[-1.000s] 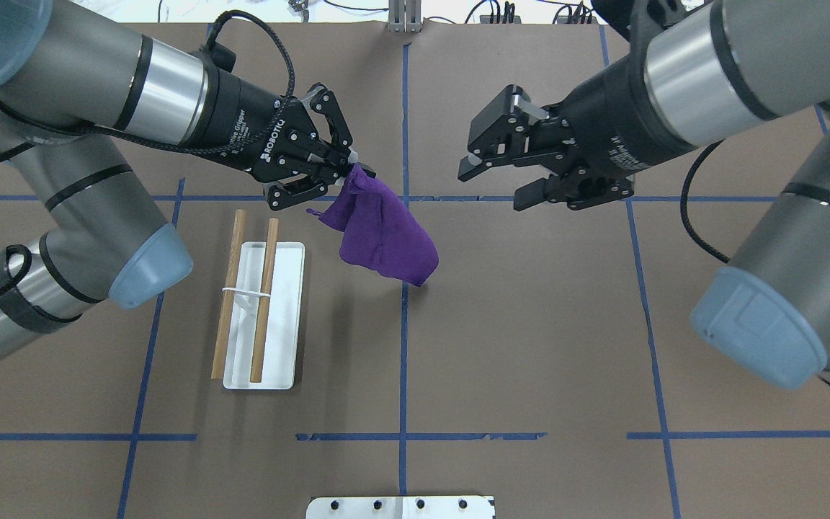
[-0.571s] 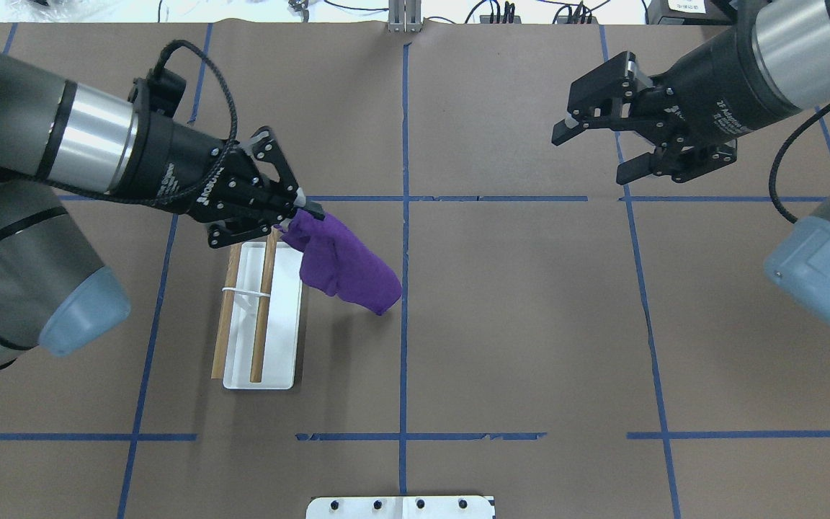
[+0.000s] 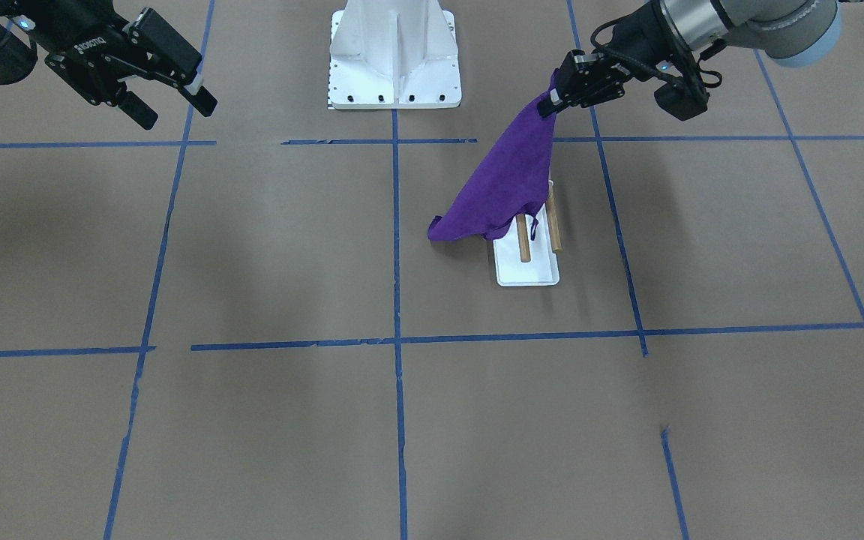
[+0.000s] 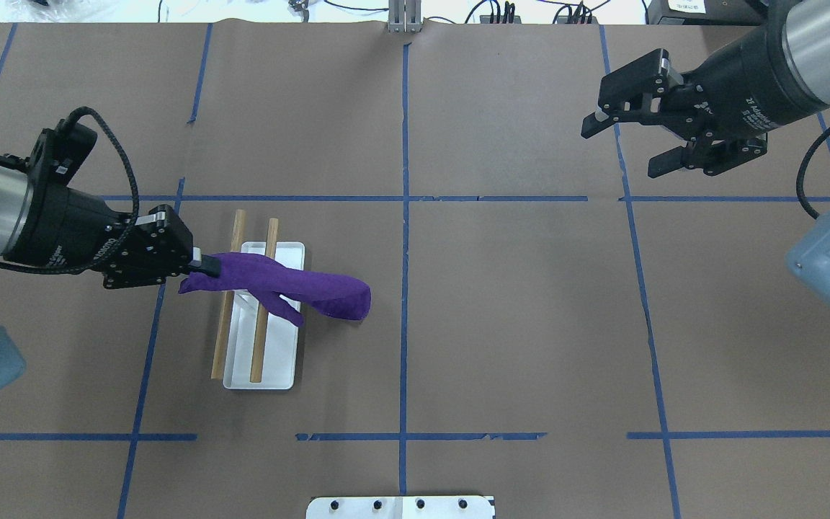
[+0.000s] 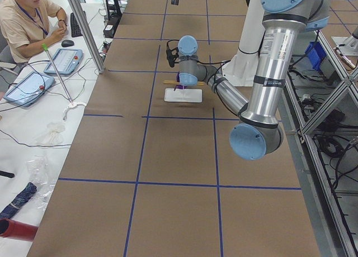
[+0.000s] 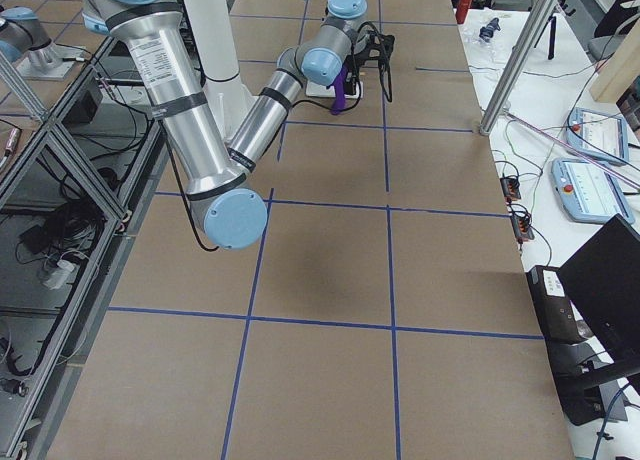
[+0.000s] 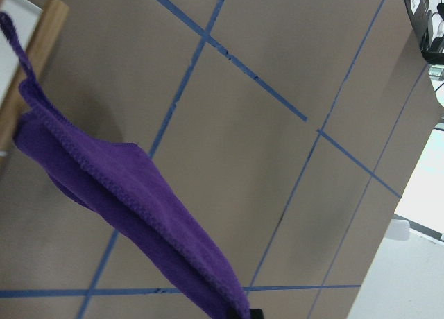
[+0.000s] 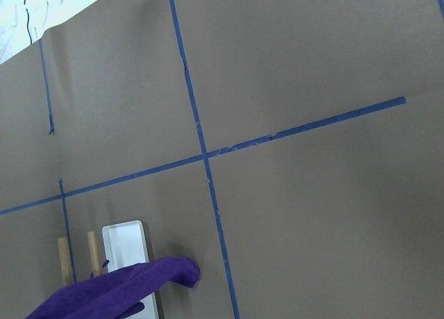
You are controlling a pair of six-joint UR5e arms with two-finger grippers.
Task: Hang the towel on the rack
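While draping, the left end effector (image 4: 202,264) is pinching a small floppy purple towel (image 4: 300,288).
It is stretching over the tan-dowelled white rack (image 4: 278,360); lowering and releasing looks next. Beyond, the right end effector (image 4: 620,153) is hanging spread.

A second ago the left gripper (image 4: 202,263) hung just beyond the rack (image 4: 278,360), short of the bench's centre tape line (image 4: 403,324). It has since swung left and nearer, and now sits just off the rack's left side, pointing right. The towel (image 4: 300,288) came with it. Earlier it dangled to the right of the rack, clear of it. Now it stretches across both dowel rods (image 4: 231,238) about midway along them, with its free end hanging past the rack's right edge. The right gripper (image 4: 620,151) has drawn back from beside the centre line to the far right of the bench.
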